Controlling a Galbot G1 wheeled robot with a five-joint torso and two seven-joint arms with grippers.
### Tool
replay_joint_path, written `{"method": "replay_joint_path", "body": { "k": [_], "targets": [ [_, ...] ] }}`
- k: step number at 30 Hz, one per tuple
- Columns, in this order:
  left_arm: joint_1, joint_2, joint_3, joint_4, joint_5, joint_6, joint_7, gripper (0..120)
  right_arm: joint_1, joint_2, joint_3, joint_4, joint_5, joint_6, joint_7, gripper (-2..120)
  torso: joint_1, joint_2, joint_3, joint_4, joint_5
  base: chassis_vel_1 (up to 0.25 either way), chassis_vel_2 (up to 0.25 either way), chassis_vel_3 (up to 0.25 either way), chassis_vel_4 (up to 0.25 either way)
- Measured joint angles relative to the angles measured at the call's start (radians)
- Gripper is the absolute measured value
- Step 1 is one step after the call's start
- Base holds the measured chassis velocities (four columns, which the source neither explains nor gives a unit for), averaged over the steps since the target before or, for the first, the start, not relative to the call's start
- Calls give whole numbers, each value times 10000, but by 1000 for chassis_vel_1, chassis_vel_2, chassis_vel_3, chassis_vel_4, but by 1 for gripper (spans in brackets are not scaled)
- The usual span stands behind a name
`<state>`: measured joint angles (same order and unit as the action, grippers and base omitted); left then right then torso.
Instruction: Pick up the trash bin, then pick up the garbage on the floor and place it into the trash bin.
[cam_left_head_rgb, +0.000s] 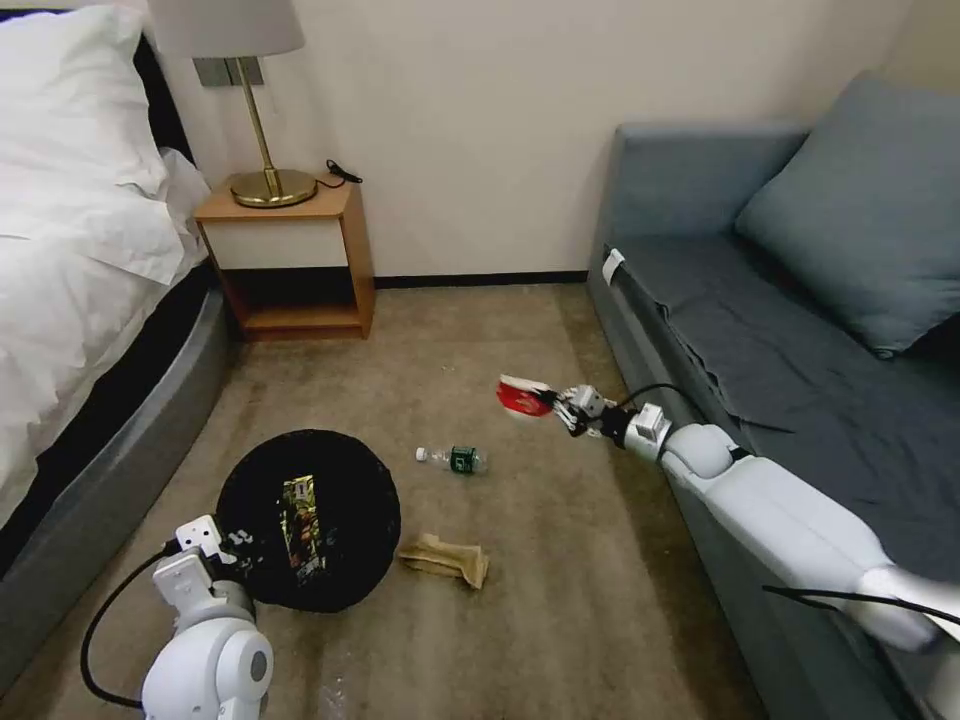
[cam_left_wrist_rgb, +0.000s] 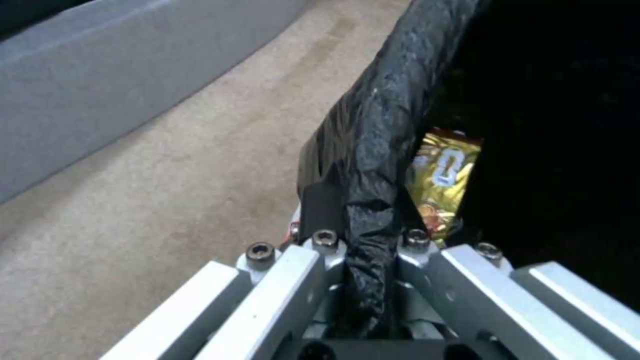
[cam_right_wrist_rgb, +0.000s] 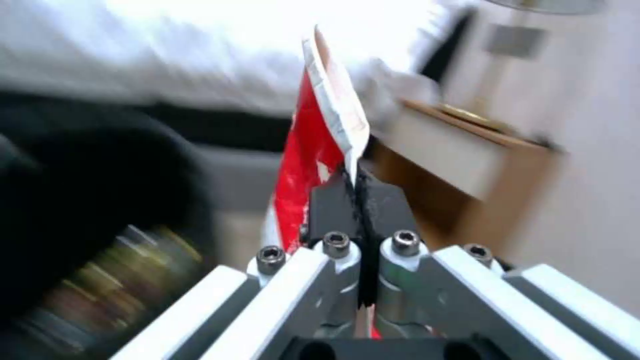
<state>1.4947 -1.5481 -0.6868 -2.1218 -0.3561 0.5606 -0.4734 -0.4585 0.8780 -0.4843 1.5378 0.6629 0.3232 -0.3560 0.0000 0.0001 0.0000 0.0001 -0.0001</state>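
Observation:
The trash bin (cam_left_head_rgb: 345, 480), round and lined with a black bag, hangs at lower left with my left gripper (cam_left_head_rgb: 235, 540) shut on its near rim (cam_left_wrist_rgb: 373, 150). A brown-yellow snack wrapper (cam_left_head_rgb: 301, 525) lies inside it (cam_left_wrist_rgb: 443, 185). My right gripper (cam_left_head_rgb: 562, 405) is raised over the carpet beside the sofa, shut on the red-and-white paper carton (cam_left_head_rgb: 523, 396), which sticks up from the pinched fingers (cam_right_wrist_rgb: 313, 165). On the floor lie a clear bottle with a green label (cam_left_head_rgb: 455, 459) and a crumpled brown paper bag (cam_left_head_rgb: 446, 558), just right of the bin.
A grey sofa (cam_left_head_rgb: 790, 330) runs along the right, close behind my right arm. The bed (cam_left_head_rgb: 80, 300) fills the left side. A wooden nightstand (cam_left_head_rgb: 290, 260) with a brass lamp (cam_left_head_rgb: 262, 120) stands against the back wall. Open carpet lies between bed and sofa.

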Motion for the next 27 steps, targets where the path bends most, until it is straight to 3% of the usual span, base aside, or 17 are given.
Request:
{"method": "replay_joint_path", "body": {
  "k": [5,8,15,19,25,27],
  "targets": [
    [0,-37,50,18,73,11,11,2,63,280,-1328,1644,439,-452,974,0,0,0,0,-1,2,0,0,0,0],
    [22,-65,56,13,112,10,-17,2,277,550,-2012,1765,377,-537,1285,0,0,1,-1,-1,-2,0,0,0,0],
    [57,-147,125,-160,129,50,-13,2,829,1382,-3521,1052,-83,-553,2024,0,0,0,0,-1,-1,0,0,0,0],
    [79,-205,184,-394,123,151,-12,2,1216,2249,-4224,97,-677,-520,2577,0,0,0,0,0,0,0,0,0,0],
    [151,-244,213,-641,106,170,-10,2,1492,2777,-4529,-500,-1016,-541,2872,0,0,-1,0,0,0,0,0,0,0],
    [172,-243,180,-702,99,171,-9,2,1548,2800,-4589,-538,-1053,-574,2964,7,0,-1,0,-2,0,0,0,0,0]
  ]
}}
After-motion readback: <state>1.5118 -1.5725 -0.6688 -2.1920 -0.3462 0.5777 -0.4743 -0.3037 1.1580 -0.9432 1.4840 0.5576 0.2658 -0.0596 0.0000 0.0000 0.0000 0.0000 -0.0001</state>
